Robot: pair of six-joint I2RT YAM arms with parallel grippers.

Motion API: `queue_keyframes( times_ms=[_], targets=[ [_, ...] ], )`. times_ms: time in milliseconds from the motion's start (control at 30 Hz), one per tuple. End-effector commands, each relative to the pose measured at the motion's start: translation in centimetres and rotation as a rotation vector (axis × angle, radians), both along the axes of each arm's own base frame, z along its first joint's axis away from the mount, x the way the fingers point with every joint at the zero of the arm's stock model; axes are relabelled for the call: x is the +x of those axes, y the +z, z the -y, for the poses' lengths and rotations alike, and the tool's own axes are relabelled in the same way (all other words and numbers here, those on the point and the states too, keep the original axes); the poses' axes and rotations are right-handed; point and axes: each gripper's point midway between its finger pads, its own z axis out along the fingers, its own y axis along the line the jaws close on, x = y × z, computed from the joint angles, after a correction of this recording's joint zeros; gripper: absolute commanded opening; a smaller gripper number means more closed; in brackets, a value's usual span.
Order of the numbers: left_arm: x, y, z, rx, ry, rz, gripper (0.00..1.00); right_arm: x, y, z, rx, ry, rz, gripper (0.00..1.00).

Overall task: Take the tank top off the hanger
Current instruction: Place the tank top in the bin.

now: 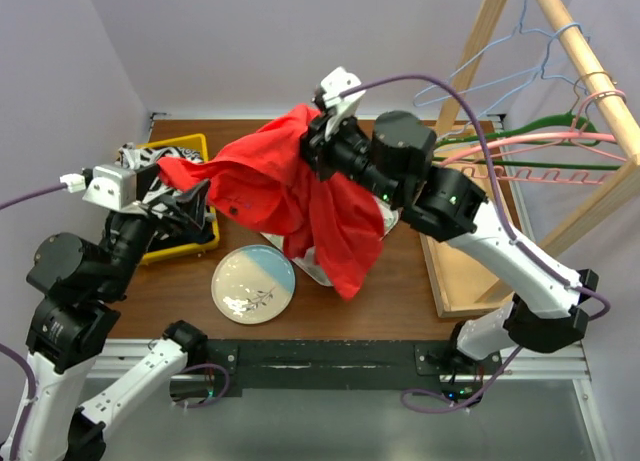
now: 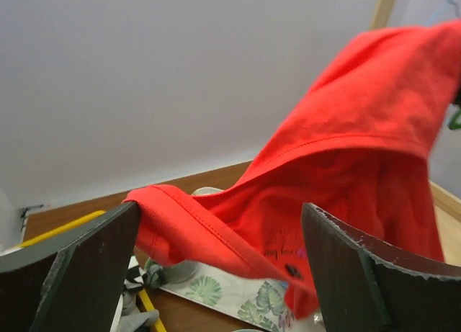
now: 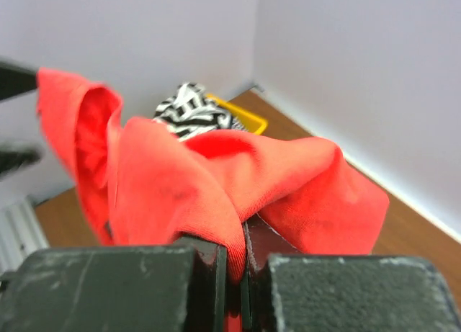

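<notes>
Currently R gripper (image 3: 241, 251) pinching tank top (image 3: 180, 181); L gripper (image 2: 220, 220) wide apart.

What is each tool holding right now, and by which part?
The right tool is shut on a bunched fold of the red fabric tank top; which part of the garment is unclear. The left tool is open, holding nothing.
</notes>
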Motion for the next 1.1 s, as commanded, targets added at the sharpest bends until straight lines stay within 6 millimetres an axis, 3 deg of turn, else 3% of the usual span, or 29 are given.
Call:
queue_keyframes(
  times_ms=[0,67,133,300,333,433,500,533,633,667,700,933,1067],
  targets=[
    [-1.4,-0.9,3.8,0.141,-0.230,0.063,1.00,1.0,-0.3,-0.6,-0.107,0.023,0.000,0.00],
    [-2.3,-1.7,6.0,0.181,-0.365,0.067,1.00,0.5,1.2,-1.0,-0.079,0.059,0.015,0.00],
    [-2.6,-2.4,7.0,0.216,-0.430,0.051,1.00,0.9,0.9,-1.3,-0.090,0.047,0.014,0.00],
    [-3.5,-3.2,7.3,0.322,-0.487,0.054,1.00,2.4,1.7,-0.5,-0.098,-0.027,0.061,0.00],
    [-3.8,-4.4,7.5,0.358,-0.518,0.015,1.00,2.7,1.9,-0.3,-0.097,-0.041,0.069,0.00],
    [-3.7,-3.6,6.9,0.362,-0.484,0.051,1.00,3.2,3.1,0.4,-0.085,-0.063,0.102,0.00],
    [-3.3,-3.1,6.8,0.348,-0.456,0.085,1.00,2.4,3.7,-0.3,-0.065,-0.001,0.106,0.00],
    [-3.2,-1.6,6.9,0.327,-0.450,0.150,1.00,1.9,3.8,-0.6,-0.052,0.026,0.101,0.00],
    [-2.8,-0.4,8.2,0.312,-0.487,0.230,1.00,-0.2,5.2,-1.5,0.020,0.145,0.097,0.00],
    [-2.4,-0.4,8.4,0.315,-0.490,0.233,1.00,-0.6,4.9,-1.8,0.026,0.170,0.090,0.00],
    [-1.5,-0.7,9.0,0.328,-0.498,0.219,1.00,-1.3,6.2,-1.5,0.079,0.191,0.102,0.00],
    [1.1,-1.9,12.4,0.323,-0.603,0.176,1.00,-4.7,8.4,-1.8,0.205,0.342,0.097,0.00],
    [1.9,-3.2,13.4,0.299,-0.631,0.198,1.00,-6.3,8.4,-2.4,0.239,0.434,0.091,0.00]
  ],
)
